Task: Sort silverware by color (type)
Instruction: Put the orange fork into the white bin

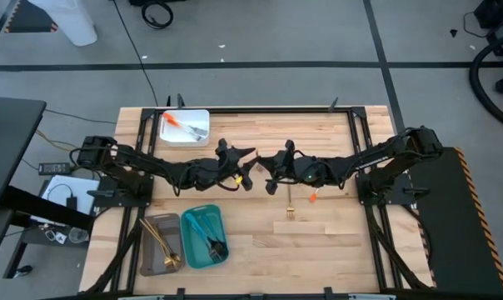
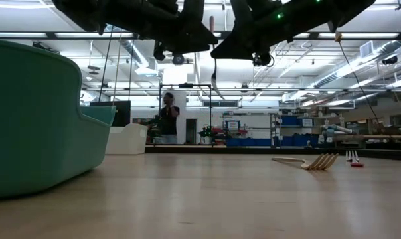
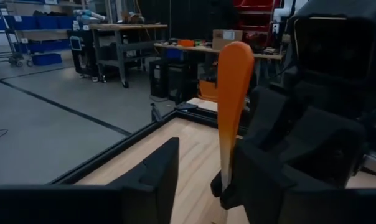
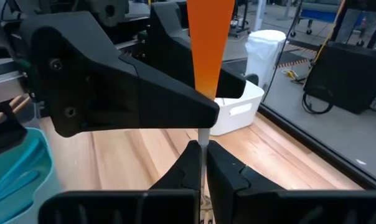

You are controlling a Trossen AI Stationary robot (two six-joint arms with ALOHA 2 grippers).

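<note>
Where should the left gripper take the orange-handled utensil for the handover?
Probably mid orange handle: it stands upright and free above the right gripper, which pinches only the thin metal shank. Bring the left gripper in level, fingers either side.

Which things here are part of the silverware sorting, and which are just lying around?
Job: held utensil, in the right gripper, left gripper around it; gold fork; loose orange utensil; white tray, grey tray, teal tray.
Lying about: floor cable; white bag.
</note>
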